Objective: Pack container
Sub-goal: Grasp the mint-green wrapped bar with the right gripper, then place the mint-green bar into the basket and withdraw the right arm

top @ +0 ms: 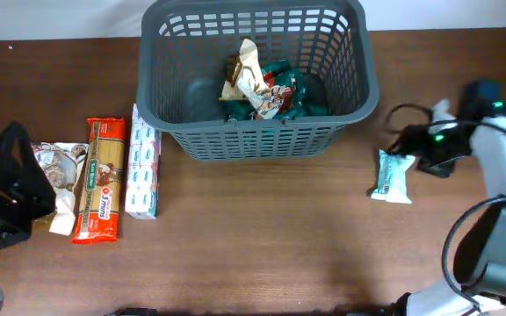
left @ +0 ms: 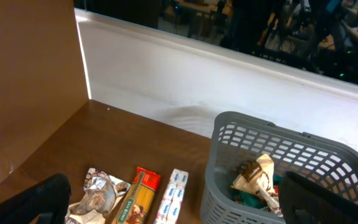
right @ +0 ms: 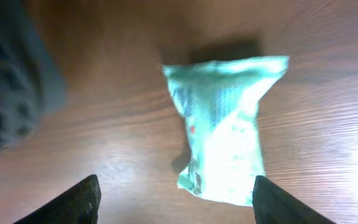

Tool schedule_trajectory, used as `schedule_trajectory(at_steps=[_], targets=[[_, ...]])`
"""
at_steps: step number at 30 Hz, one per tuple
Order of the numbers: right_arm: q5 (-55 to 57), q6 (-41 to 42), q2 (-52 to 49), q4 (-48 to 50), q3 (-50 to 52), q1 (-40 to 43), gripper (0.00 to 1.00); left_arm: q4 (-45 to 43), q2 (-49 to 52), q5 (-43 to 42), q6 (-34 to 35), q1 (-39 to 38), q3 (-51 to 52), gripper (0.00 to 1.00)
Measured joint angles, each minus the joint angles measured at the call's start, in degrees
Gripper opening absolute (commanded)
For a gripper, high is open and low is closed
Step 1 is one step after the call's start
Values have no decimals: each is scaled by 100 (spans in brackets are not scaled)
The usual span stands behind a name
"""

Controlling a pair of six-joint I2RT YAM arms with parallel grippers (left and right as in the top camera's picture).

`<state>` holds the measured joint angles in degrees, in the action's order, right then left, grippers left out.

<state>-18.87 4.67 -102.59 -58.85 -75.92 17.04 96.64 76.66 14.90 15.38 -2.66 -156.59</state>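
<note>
We see the container [top: 253, 140] at the table's [top: 262, 237] far centre, loose packets [top: 262, 88] inside; right gripper [right: 174, 186] spread wide, empty, just above a pale-green packet [right: 225, 143]; left gripper [left: 173, 186] also wide open, holding nothing, near three packets [top: 99, 175] at left.

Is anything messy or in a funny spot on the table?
Nothing is spilled or broken. One crumpled green packet lies alone on the right, far from the three packets lined up on the left. Inside the basket, things sit in a jumbled heap.
</note>
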Motion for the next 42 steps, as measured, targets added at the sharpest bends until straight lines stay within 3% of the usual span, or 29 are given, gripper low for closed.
schedule_trajectory(at_steps=[6, 12, 14, 18, 25, 29, 37, 42], targets=[[592, 7, 7, 612, 710, -181, 78, 2, 0, 0, 0, 0, 0, 100], [780, 76, 20, 1106, 1174, -205, 68, 2, 0, 0, 0, 0, 0, 100], [815, 210, 22, 1300, 1397, -227, 42, 2, 0, 0, -2, 0, 0, 99], [824, 404, 31, 1591, 1652, -232, 4, 2, 0, 0, 0, 0, 0, 99], [769, 586, 111, 1530, 1554, -216, 3, 2, 0, 0, -2, 0, 0, 100], [553, 595, 105, 697, 581, -72, 4, 0, 0, 0, 0, 0, 0, 99], [-120, 245, 238, -501, -3967, 131, 4, -2, 0, 0, 0, 2, 0, 99], [-883, -490, 549, -621, -5340, -439, 4, 0, 0, 2, 0, 0, 0, 99]])
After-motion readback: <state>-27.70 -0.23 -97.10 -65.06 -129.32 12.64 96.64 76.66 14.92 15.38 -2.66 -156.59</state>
